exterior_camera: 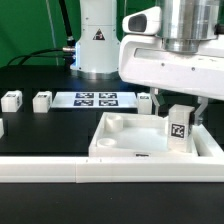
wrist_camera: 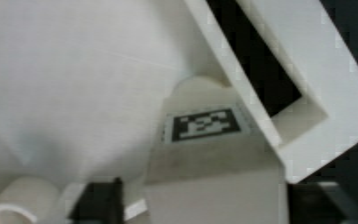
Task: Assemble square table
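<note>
Straddling the upright leg (exterior_camera: 178, 128), which stands in the square table (exterior_camera: 130, 151) toward the exterior view's right, the tool (exterior_camera: 179, 108) is standing free of it. Rising off-centre, a finger could drag and topple the leg.

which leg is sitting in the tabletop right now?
The leg under the end effector, standing upright inside the square tabletop. The other legs sit outside it on the black table, two toward the exterior view's left and one just behind the tabletop.
</note>
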Motion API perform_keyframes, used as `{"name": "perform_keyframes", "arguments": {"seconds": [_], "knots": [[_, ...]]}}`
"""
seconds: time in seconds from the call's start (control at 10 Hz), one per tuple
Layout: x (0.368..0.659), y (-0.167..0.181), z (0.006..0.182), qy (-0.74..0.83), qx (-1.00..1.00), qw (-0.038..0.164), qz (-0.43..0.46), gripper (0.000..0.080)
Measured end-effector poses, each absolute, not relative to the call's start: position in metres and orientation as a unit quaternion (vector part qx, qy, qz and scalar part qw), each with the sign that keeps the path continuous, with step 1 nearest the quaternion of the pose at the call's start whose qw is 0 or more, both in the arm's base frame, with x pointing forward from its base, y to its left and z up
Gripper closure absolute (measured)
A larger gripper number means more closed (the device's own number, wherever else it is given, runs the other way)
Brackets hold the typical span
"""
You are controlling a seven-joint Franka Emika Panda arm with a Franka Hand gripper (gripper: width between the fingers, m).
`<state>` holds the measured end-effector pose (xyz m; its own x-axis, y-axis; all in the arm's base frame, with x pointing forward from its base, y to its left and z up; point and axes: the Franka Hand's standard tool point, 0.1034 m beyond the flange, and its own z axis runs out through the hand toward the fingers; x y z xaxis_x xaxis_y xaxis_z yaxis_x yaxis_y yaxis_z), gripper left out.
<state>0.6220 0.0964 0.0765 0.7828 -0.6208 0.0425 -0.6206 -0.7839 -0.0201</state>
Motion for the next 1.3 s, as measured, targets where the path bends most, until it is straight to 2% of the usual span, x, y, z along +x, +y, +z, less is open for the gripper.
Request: {"name": "perform_keyframes", "arguments": {"seconds": [0.1,0.2,0.3,0.5,1.0,1.3], "knots": [[0.618,0.102,0.080,0.314,-0.949,0.001,-0.015,0.0241],[0.617,0.105,0.087,0.290,-0.957,0.002,-0.012,0.0179],[0.613,0.104,0.094,0.262,-0.965,0.007,-0.012,0.0179],[0.601,0.102,0.109,0.168,-0.986,0.005,0.007,0.0151],[0.592,0.096,0.110,0.127,-0.991,0.003,0.033,0.0150],[0.585,0.085,0.113,0.008,-0.999,0.010,0.033,0.0150]]}}
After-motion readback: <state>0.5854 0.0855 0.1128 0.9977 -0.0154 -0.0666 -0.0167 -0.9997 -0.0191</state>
